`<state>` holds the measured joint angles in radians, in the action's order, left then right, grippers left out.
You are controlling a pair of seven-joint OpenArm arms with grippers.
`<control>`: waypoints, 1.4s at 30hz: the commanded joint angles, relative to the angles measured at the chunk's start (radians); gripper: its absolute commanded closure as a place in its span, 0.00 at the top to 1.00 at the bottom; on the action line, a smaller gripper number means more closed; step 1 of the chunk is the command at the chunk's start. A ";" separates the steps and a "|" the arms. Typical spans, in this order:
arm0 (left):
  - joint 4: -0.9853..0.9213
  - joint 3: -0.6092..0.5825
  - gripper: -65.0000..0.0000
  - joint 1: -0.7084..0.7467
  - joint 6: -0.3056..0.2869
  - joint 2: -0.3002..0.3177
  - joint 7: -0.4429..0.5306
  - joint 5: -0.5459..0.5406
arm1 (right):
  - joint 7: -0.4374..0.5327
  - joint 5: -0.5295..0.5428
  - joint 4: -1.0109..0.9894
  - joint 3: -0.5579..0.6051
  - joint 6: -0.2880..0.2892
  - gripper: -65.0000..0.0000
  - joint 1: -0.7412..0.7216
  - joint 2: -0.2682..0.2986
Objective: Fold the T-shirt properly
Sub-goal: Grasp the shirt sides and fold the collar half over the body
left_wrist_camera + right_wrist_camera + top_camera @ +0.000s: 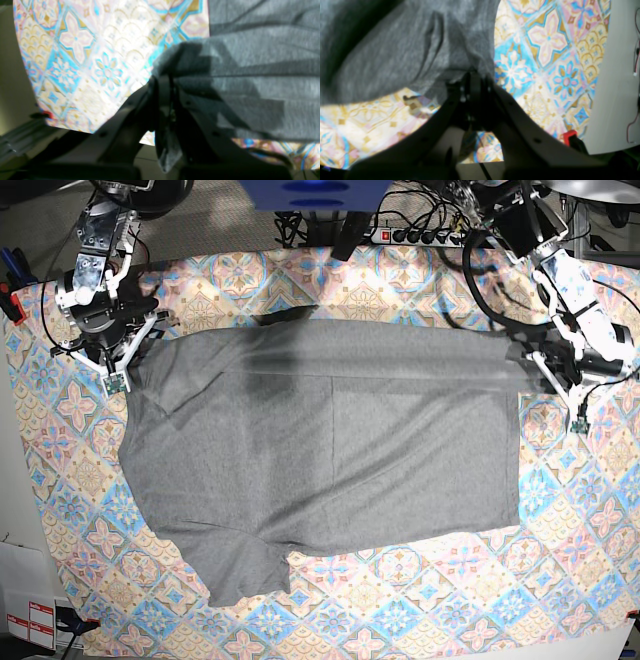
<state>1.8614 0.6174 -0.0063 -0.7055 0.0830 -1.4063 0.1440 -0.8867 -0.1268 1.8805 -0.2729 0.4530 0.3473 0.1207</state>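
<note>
— Cloth first: where does the T-shirt (330, 450) lie?

— Spread over the patterned tablecloth (420, 610), filling most of its middle. Its near long edge is lifted into a taut line between the two arms, by the tablecloth's near edge; one sleeve trails toward the far-right corner.

— And the grippers?

— Both are clamped on that near edge. The left gripper (163, 82) has its jaws closed on a bunched corner of grey cloth, a tail of it hanging between the fingers. The right gripper (475, 80) pinches the opposite corner the same way.

— How will it handle?

— Soft, light jersey, I'd judge: limp, sagging wherever unsupported, wrinkling easily, not fragile. It will likely drag on the tablecloth rather than slide.

— So where to hold?

— At the outer corners of one edge, as now, keeping tension between the arms so the fold falls straight.
</note>
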 commanded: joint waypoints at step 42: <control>-0.243 -0.020 0.00 -0.237 0.007 0.013 0.010 0.061 | -0.071 -0.012 -0.238 -0.027 -0.007 0.00 -0.357 0.012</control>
<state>1.6020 0.5995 -0.2207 -0.7036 0.0803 -1.4029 0.1913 -0.9718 -0.1303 1.6283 -0.2989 0.4522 0.0021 0.1200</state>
